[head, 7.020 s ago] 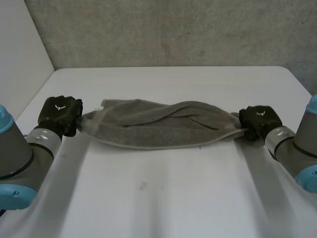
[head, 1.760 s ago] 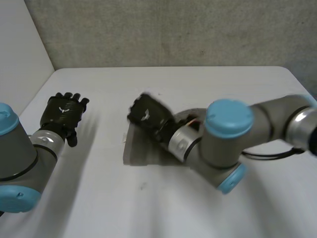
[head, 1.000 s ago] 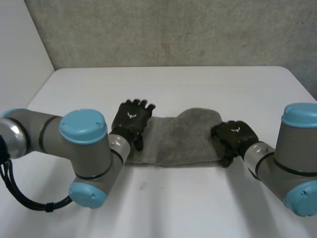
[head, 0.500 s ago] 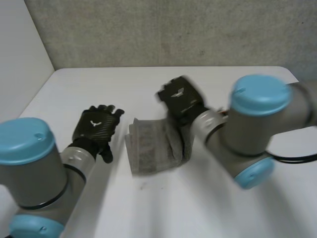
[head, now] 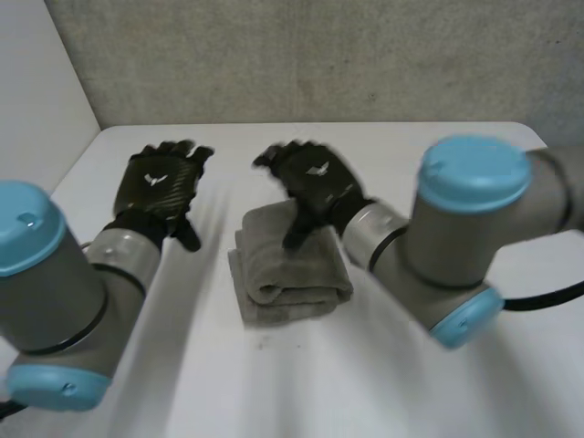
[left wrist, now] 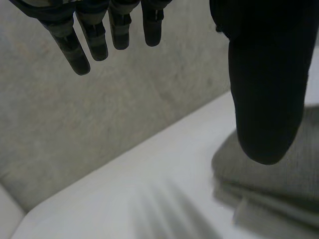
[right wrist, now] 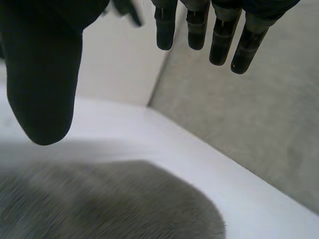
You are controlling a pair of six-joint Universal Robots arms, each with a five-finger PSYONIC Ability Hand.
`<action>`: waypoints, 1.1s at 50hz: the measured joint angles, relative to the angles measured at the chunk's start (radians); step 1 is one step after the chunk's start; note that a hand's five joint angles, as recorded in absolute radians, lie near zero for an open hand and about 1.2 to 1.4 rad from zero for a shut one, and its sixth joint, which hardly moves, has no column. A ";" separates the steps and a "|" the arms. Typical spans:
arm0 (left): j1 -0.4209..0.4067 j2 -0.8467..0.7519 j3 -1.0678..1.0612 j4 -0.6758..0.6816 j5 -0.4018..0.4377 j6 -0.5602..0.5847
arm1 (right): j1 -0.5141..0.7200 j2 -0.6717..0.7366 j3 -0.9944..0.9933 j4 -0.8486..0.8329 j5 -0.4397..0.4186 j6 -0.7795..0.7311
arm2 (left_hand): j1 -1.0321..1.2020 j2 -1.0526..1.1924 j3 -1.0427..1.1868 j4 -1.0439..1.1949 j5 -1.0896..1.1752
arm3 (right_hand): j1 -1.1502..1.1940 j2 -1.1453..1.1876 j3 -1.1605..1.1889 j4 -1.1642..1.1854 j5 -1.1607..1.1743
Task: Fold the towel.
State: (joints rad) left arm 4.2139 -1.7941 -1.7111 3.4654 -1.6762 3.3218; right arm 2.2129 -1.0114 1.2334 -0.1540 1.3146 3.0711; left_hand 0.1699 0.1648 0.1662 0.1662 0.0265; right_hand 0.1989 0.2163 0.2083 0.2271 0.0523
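Seeing the towel (head: pixel 290 265) down on the white table (head: pixel 411 383), folded into a compact grey bundle of stacked layers with a rounded fold along the near edge, roughly mid-table between the two arms. Reading the left hand (head: pixel 157 187) as open and empty: in the left wrist view, fingers (left wrist: pixel 75 45) straight and spread, thumb (left wrist: pixel 266 99) well apart from them, nothing held between. Placing it beside the towel's left side, clear of the cloth, back of the hand facing up. Reading the right hand (head: pixel 310 178) as open and empty too: in the right wrist view, fingers straight, thumb set wide, grey cloth below the palm with no contact visible. Placing it, from the head view, over the towel's far edge, thumb hanging down across the top layer; cannot tell whether the thumb tip touches the cloth. Noting a grey wall (head: pixel 319 55) behind the table.
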 measured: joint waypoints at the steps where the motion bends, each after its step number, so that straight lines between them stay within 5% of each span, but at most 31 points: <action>1: -0.013 -0.016 0.022 0.003 0.000 -0.016 | -0.020 -0.004 -0.005 0.011 -0.003 0.048 | 0.000 0.000 0.000 0.000 0.000 | 0.000 0.000 0.000 0.000 0.000; 7: -0.083 -0.133 0.144 0.001 0.000 -0.085 | -0.084 0.034 -0.037 0.090 -0.006 0.089 | 0.004 0.004 0.002 0.003 0.000 | 0.000 0.000 0.000 0.000 0.000; 12: -0.132 -0.294 0.268 -0.026 -0.001 -0.109 | -0.106 0.113 -0.067 0.159 0.045 -0.051 | 0.012 0.018 0.016 0.014 0.000 | 0.000 0.000 0.000 0.000 0.000; 27: -0.103 -0.484 0.352 -0.210 -0.009 -0.105 | -0.094 0.230 -0.136 0.214 0.096 -0.137 | 0.009 0.016 0.014 0.015 0.000 | 0.000 0.000 0.000 0.000 -0.001; 42: -0.064 -0.315 0.285 -0.222 -0.007 -0.097 | -0.099 0.138 -0.156 0.241 0.143 -0.186 | 0.009 0.015 0.014 0.014 0.000 | 0.000 0.000 0.000 0.000 -0.005; 55: -0.008 0.010 0.373 -0.328 -0.005 -0.103 | -0.200 -0.209 -0.140 0.249 0.353 -0.187 | 0.009 0.014 0.014 0.013 0.000 | 0.000 0.000 0.000 0.000 -0.005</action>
